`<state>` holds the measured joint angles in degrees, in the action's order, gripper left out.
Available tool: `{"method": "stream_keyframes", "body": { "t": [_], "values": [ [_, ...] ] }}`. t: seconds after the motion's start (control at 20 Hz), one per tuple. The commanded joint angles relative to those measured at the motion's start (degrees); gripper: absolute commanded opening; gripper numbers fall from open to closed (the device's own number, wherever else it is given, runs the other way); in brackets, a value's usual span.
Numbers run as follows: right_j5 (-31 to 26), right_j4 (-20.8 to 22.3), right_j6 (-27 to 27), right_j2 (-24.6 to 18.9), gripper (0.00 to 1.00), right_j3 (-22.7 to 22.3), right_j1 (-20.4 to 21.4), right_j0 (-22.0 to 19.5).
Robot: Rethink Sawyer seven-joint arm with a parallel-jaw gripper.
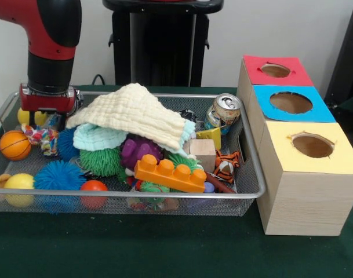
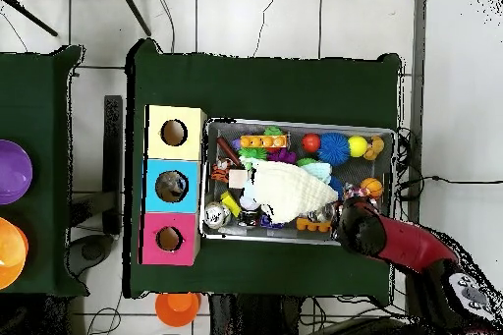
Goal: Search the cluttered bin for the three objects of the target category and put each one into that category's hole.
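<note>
One arm [image 1: 48,58] upright over bin's [image 1: 254,174] corner.

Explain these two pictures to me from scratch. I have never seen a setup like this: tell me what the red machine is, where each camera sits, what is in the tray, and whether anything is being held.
The red and black machine is a robot arm. One picture looks across the table at it; the other looks straight down from above.

On the green table stands a wire mesh bin full of toys: a cream cloth draped over the heap, an orange building block, spiky blue balls, a small basketball and a drink can.

Beside the bin are wooden boxes with a red hole, a blue hole and a yellow hole for sorting.

The gripper reaches down into the bin's corner. Its tip is buried among the toys, so I cannot tell whether it holds anything.
</note>
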<state>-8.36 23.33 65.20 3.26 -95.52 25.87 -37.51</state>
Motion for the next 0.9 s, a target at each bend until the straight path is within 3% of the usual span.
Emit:
{"method": "stream_keyframes", "body": {
  "t": [0.05, 0.4, 0.9],
  "values": [
    [-9.07, -1.02, 6.62, 0.28, 1.0, -4.37, 7.77, -0.01],
    [-7.41, -0.41, 7.53, -1.13, 1.0, -5.7, 8.96, -0.95],
    [-2.78, 0.74, 7.35, -4.57, 1.0, -5.15, 4.53, -3.68]
  ]
}}
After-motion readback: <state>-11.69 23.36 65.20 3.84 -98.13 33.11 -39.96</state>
